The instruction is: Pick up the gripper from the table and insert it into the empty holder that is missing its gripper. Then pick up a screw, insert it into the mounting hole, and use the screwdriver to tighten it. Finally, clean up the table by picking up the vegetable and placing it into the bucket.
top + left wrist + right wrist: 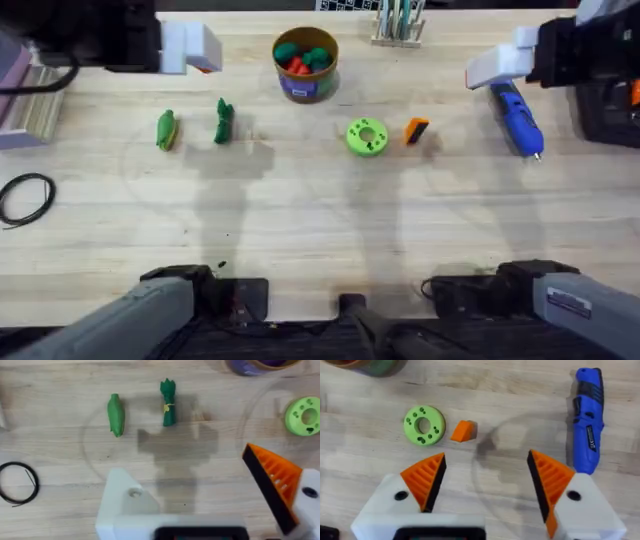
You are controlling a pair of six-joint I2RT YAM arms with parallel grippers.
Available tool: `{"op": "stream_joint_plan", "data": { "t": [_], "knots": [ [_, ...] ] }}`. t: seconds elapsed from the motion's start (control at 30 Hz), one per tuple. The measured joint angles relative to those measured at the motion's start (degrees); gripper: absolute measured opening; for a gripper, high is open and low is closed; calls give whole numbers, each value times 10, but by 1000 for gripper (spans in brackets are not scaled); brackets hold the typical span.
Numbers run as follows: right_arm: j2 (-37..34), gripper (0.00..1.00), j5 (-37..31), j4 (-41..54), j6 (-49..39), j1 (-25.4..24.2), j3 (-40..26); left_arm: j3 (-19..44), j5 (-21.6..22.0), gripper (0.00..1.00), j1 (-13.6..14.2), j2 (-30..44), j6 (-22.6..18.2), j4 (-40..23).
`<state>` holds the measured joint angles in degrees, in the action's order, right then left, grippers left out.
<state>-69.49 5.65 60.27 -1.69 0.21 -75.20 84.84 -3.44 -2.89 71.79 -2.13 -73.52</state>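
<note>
Starting state: nothing of the task looks done yet; all 3 stages are left.
Arm bases: bottom edge of overhead view, L at lower left, R at lower right.
Cable loop (25,197): black, left edge, mid-height, well apart from the task's things.
Gripper (416,131): small orange wedge w/ black end, lying loose on the table (320,230) right of centre, just beside a green disc (367,137). Not picked up.
Screwdriver (518,120): blue, lying flat at upper right, tip toward the frame bottom, untouched.
Vegetables: two green pieces on the table at upper left, a pod-like one (167,130) and a leafy bundle (223,121), near each other, not touching. Neither is in the bucket.
Screw: too small to tell; dark dots on the disc could be screws, a guess only.
Left gripper (182,465): upper left of overhead, above the table. Jaws wide, holding nothing.
Holder (122,497): white block on the left gripper, bare w/ an open mounting hole; the other block carries its orange finger (275,477).
Right gripper (485,460): upper right of overhead, over the screwdriver's end. Jaws wide, both orange pads fitted, nothing held.
Bucket (305,65): top centre, upright, already has red & green pieces inside.
Next, my judgement: pick up the wedge, then seat it in the bare holder.
</note>
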Motion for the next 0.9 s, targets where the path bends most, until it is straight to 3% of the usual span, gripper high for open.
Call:
{"op": "stream_joint_plan", "data": {
  "t": [0.5,0.9],
  "knots": [
    [0,991,0,0,0,0,0,0,-13,986,4,-189,0,-9],
    [0,992,0,0,0,0,0,-3,3,986,4,-186,0,-3]
  ]
}}
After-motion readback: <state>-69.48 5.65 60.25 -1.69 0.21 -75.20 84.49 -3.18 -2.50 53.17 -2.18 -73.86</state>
